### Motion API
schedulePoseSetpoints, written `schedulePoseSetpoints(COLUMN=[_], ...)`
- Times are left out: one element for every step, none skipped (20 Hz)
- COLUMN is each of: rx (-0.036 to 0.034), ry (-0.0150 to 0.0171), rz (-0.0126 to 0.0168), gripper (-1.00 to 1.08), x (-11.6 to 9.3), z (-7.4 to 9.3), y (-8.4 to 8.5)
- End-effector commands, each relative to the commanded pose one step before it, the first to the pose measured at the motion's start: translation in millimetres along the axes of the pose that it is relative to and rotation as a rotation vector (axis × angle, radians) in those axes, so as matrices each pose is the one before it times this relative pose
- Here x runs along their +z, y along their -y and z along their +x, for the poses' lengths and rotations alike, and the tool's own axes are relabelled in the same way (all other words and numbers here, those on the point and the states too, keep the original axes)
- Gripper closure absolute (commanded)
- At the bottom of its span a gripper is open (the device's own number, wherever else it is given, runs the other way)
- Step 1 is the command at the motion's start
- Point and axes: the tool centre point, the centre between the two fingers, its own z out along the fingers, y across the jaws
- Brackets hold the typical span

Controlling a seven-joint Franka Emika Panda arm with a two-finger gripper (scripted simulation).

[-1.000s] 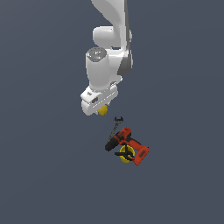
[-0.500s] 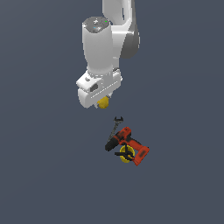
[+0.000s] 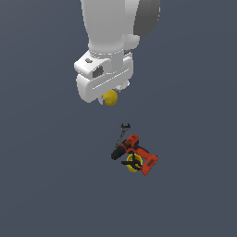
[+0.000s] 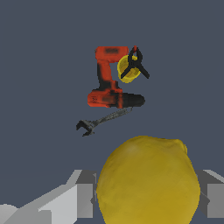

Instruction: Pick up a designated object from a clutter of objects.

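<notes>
The small yellow lemon-like ball (image 3: pixel 110 98) hangs under my white gripper (image 3: pixel 109 95), well above the floor; in the wrist view the lemon (image 4: pixel 148 181) fills the space between the two grey fingers (image 4: pixel 83 199), which are shut on it. Far below lies the clutter: a red-and-black power drill (image 3: pixel 135 152), a black clamp (image 3: pixel 134 161) on a yellow disc (image 3: pixel 131 166), and a thin dark wrench-like tool (image 3: pixel 124 130). The wrist view shows the drill (image 4: pixel 109 85), clamp (image 4: pixel 135 63), disc (image 4: pixel 127 70) and thin tool (image 4: pixel 103 120) too.
A plain dark grey floor (image 3: pixel 46 185) spreads all around the small clutter. My white arm (image 3: pixel 115 28) rises out of the exterior view's top edge.
The gripper has risen with the lemon in it and moved toward the exterior camera, so it looms larger. The clutter on the floor has not moved.
</notes>
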Motion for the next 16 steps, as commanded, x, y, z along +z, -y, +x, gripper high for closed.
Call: schedulePoseSetpoints(rx=[0.00006,0.0,0.0,-0.00025,0.0,0.0,0.0,0.0,0.0,0.0,0.0,0.0,0.0,0.0,0.0,0.0], ry=[0.00022,0.0,0.0,-0.00018,0.0,0.0,0.0,0.0,0.0,0.0,0.0,0.0,0.0,0.0,0.0,0.0], rz=[0.00043,0.0,0.0,0.00038,0.0,0.0,0.0,0.0,0.0,0.0,0.0,0.0,0.0,0.0,0.0,0.0], gripper=[1.08,1.08,1.08,1.08,1.08,1.08,1.08,1.08,1.08,1.08,1.08,1.08,1.08,1.08,1.08,1.08], x=[-18.02,-5.88,-5.41,-4.85,-4.47,-4.01,-3.56,-3.12,-2.69,-2.26,-1.84,-1.43,-1.03,-0.65,-0.32,-0.08], z=[6.01,2.13,1.98,1.87,1.67,1.51,1.35,1.2,1.05,0.91,0.77,0.63,0.49,0.35,0.21,0.07], y=[-3.1,-1.18,-1.12,-1.09,-0.96,-0.87,-0.79,-0.71,-0.63,-0.56,-0.49,-0.42,-0.35,-0.28,-0.19,-0.07])
